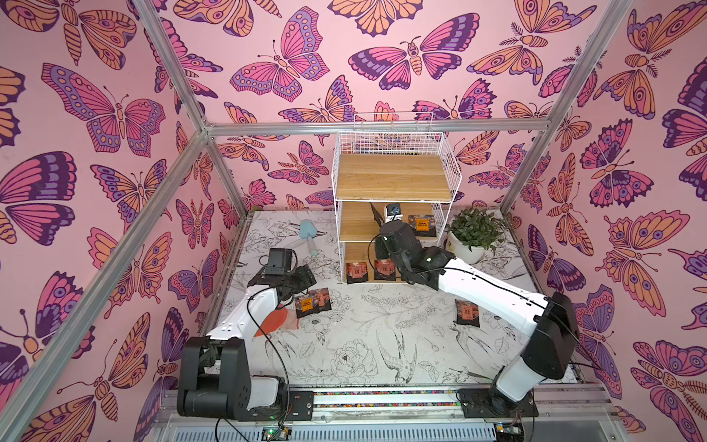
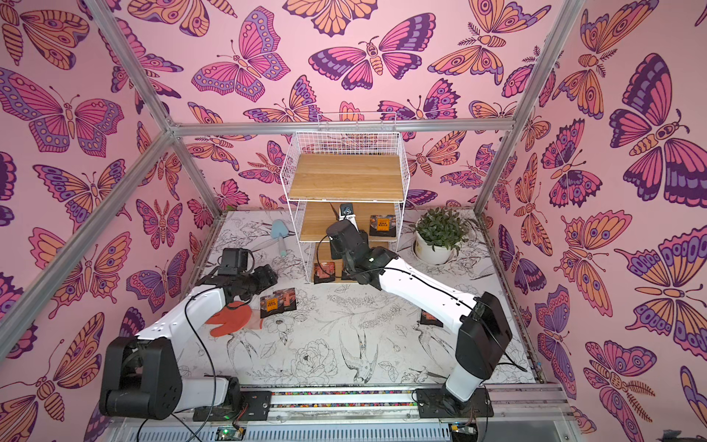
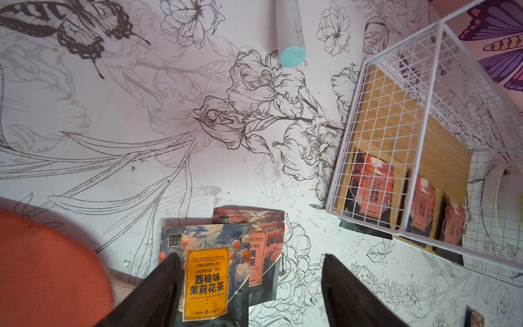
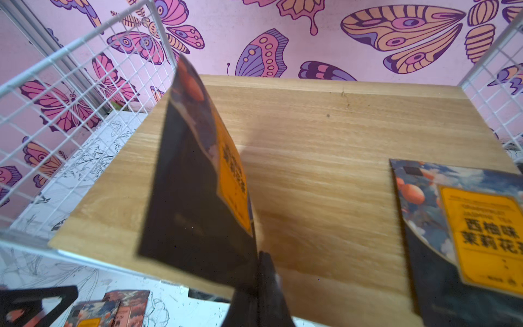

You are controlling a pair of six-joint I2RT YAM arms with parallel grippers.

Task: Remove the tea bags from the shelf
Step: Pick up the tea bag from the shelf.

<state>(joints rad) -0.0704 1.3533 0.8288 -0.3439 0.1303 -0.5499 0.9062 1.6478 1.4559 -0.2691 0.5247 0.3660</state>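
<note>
1 tea bag [image 4: 192, 198] stands upright over the middle board of the shelf [image 4: 325, 136], right gripper [image 4: 263, 263] clamped on its edge. Draw it straight out over the front edge, clear of the 2nd bag [image 4: 467, 226] at the right edge. Left gripper [image 3: 249, 256] apart, empty.

three tea bags [image 1: 313, 302] lie on the table [image 1: 382, 336] before the shelf [image 1: 394, 176].

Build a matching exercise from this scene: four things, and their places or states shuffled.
1 glove
2 potted plant
3 trowel
4 right jaws

A on the table right of the shelf
B shut on a tea bag
C on the table left of the shelf
D on the table beside the left arm

Pairs: 1-D, 2-A, 3-C, 4-B
</note>
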